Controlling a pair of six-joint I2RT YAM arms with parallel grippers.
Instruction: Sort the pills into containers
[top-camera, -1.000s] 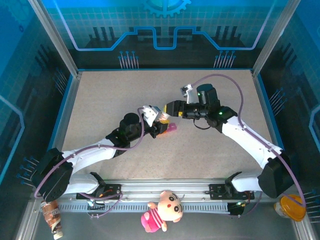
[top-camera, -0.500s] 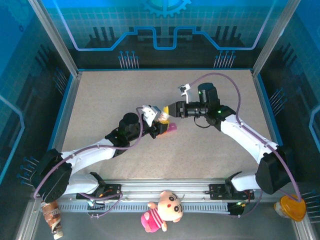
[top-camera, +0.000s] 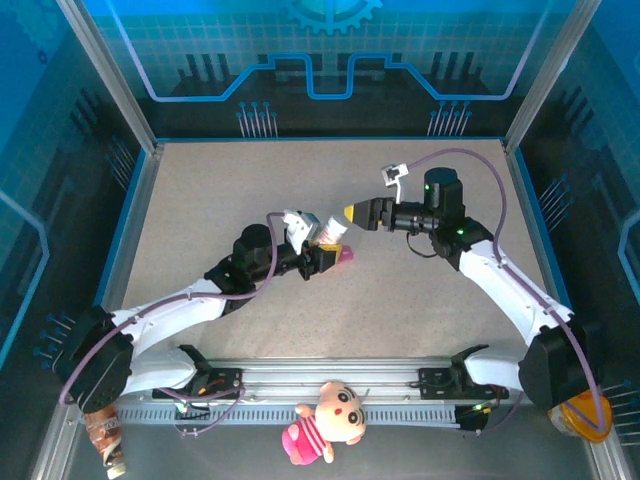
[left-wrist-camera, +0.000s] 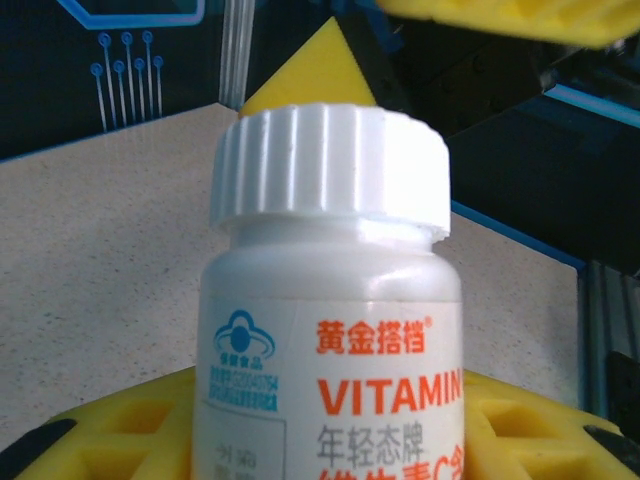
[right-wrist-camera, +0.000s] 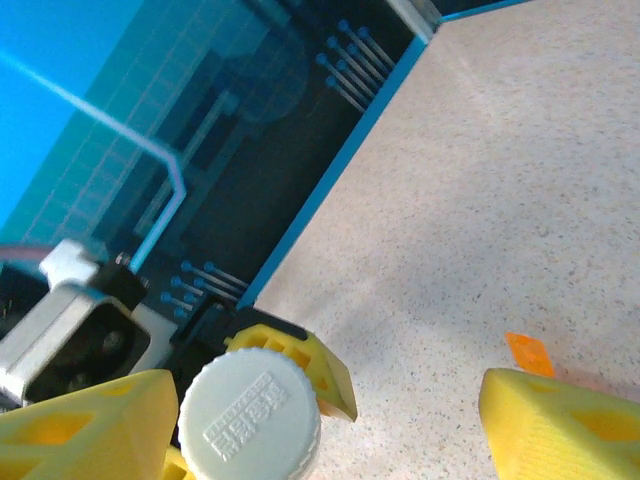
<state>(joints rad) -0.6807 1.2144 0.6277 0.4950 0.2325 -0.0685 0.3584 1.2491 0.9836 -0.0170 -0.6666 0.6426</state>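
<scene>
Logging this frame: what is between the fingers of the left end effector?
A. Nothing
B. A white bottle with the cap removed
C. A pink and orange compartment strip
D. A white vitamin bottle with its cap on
D: in the left wrist view the white bottle, with its ribbed cap seated on top, stands between the yellow fingers of the left end effector.

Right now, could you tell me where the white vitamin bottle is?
The vitamin bottle sits near mid-table in the top view, clamped in the left gripper, with the open right gripper just right of its cap.
</scene>
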